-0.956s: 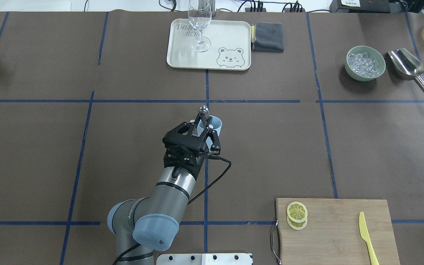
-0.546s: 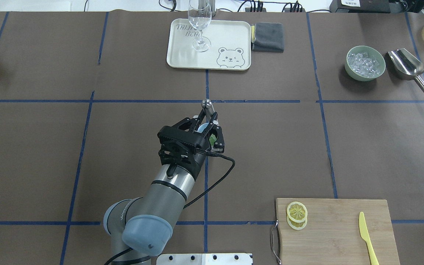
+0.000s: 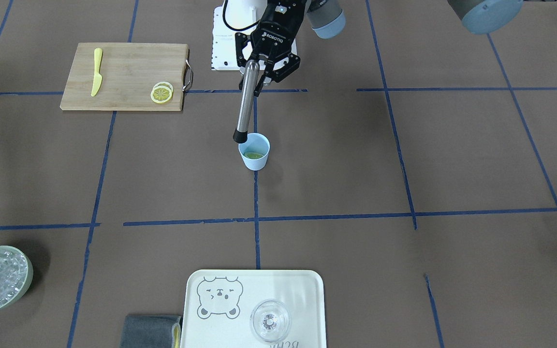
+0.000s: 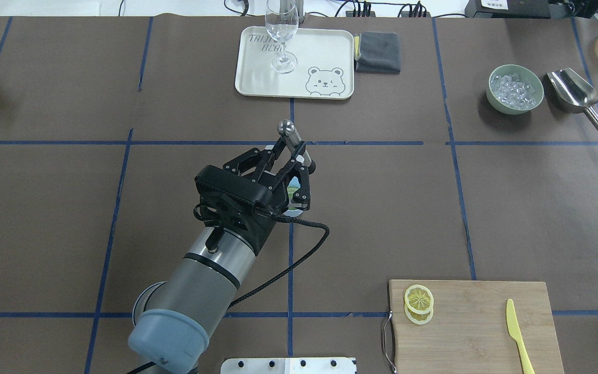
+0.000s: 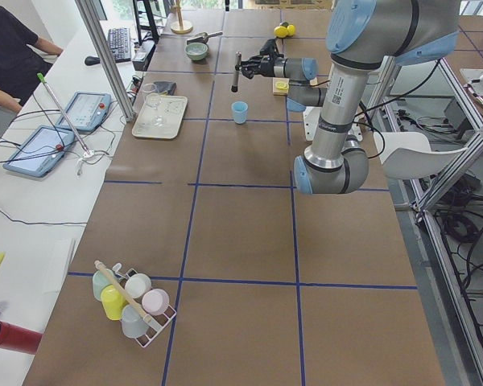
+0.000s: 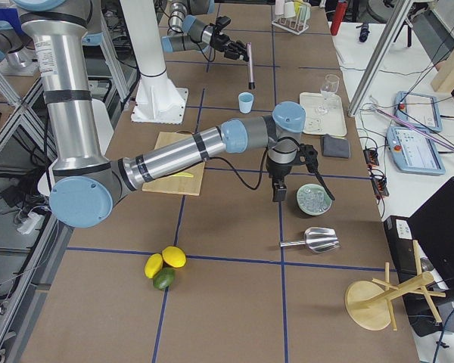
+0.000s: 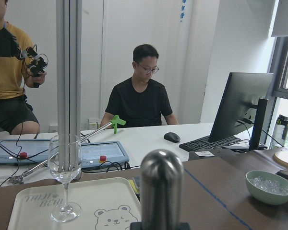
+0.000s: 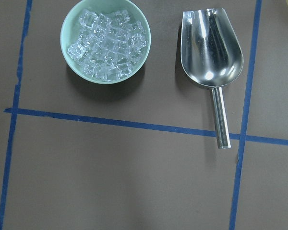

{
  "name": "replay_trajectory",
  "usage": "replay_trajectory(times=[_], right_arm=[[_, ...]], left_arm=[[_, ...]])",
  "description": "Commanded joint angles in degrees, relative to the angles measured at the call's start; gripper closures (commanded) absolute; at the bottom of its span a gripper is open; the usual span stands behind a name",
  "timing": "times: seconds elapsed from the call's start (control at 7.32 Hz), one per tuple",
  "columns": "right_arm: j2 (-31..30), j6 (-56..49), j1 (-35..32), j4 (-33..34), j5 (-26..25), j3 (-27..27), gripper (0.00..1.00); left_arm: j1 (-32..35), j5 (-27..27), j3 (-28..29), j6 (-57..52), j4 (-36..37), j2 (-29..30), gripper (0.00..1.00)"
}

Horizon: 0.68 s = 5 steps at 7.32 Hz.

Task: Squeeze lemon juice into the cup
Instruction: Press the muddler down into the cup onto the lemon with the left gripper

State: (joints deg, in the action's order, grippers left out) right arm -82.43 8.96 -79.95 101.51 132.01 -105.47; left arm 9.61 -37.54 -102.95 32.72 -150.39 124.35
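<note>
The left hand (image 3: 255,79) clamps a steel muddler (image 3: 245,104), tip at the cup (image 3: 255,163) rim's ten o'clock. The right hand (image 6: 277,190) is wide open.

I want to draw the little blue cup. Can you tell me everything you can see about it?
The cup is small, light blue, plain and looks like plastic, with no handle and sides narrowing to its base. It stands upright on the brown table, on a blue tape line. A yellow-green slice lies flat in its bottom. A metal stick hangs above its rim; the side views show a gap.
</note>
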Motion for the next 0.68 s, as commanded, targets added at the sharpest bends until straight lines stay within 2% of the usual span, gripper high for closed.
replay_trajectory(times=[0.0,0.27,0.55], right_arm=[[0.34,0.0,-0.03,0.0,0.0,0.0,0.0],[0.51,0.0,-0.03,0.0,0.0,-0.09,0.0],[0.95,0.09,-0.03,0.0,0.0,-0.18,0.0]], left_arm=[[4.06,-8.8,-4.78,-1.43,-0.96,-2.86,1.0],[10.31,-17.08,-5.94,-3.54,-0.53,-7.61,1.0],[19.52,-31.28,-8.74,-3.54,-0.09,-13.75,1.0]])
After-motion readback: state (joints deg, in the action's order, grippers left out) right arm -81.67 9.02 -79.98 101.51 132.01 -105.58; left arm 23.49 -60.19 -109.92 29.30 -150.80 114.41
